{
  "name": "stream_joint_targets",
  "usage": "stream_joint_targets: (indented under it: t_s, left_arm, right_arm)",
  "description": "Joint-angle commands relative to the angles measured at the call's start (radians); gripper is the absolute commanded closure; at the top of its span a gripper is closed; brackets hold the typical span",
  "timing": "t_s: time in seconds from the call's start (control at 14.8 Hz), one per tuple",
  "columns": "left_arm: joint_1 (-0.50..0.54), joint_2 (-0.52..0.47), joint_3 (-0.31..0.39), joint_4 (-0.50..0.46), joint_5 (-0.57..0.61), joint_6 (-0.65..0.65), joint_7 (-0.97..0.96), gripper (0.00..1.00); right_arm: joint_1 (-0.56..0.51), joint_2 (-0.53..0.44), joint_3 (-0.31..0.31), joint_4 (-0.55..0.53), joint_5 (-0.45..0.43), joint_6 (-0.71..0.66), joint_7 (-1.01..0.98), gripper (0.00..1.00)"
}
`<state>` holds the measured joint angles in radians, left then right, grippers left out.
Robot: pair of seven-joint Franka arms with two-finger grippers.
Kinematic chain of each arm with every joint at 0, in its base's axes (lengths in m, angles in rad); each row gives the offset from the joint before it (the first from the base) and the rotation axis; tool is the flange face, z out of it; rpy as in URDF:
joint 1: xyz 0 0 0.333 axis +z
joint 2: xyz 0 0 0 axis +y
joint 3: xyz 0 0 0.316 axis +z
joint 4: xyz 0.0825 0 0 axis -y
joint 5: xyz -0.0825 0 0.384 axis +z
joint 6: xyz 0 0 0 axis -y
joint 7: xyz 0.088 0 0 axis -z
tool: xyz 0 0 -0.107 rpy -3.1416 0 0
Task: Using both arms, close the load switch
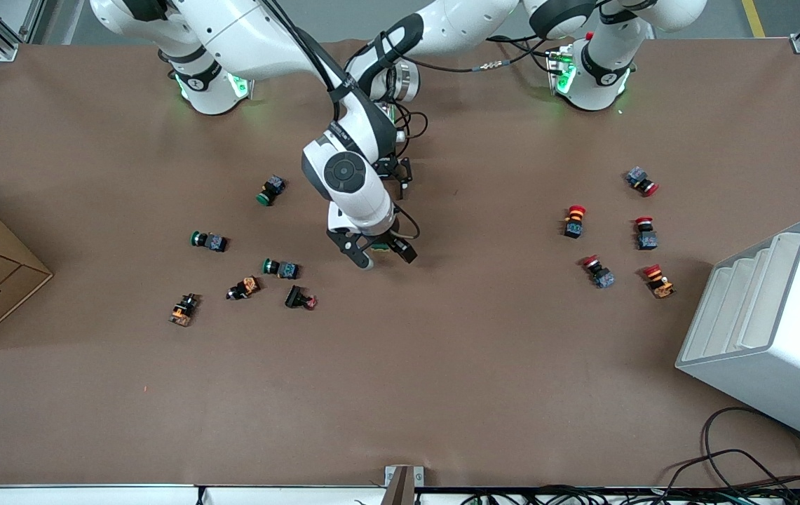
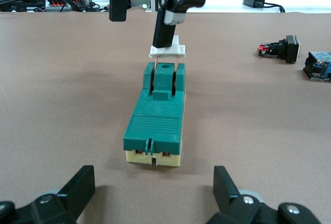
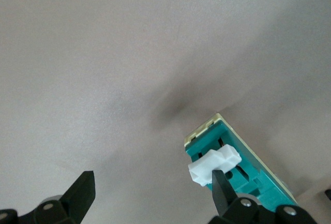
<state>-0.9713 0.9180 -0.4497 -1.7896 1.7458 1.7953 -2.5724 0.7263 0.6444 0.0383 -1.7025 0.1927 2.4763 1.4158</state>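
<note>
The load switch [image 2: 154, 123], a long green plastic block with a ribbed top and cream base, lies flat on the brown table [image 1: 442, 365] near its middle, its white lever [image 2: 167, 51] raised. The right gripper [image 1: 371, 252] hangs over it, fingers spread, one black fingertip [image 2: 164, 32] touching the lever. The left gripper [image 2: 150, 195] sits low just beside the switch's end, fingers spread wide.

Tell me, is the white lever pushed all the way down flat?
No, the white lever stands raised above the load switch, with a right gripper finger on it.
</note>
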Motion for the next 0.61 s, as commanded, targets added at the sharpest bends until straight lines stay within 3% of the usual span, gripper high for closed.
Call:
stream_joint_targets:
  t_s: [0.0,0.54]
  left_arm:
    - [-0.006,0.055,0.008,0.029,0.017,0.018,0.0,0.0]
    - [-0.009,0.051,0.008,0.033,0.017,0.016,0.001,0.0]
  right_arm:
    - [-0.019,0.026,0.006,0.02,-0.01,0.007,-0.029,0.0]
    - [-0.037,0.064,0.003,0.064,-0.013,0.003,-0.052,0.0]
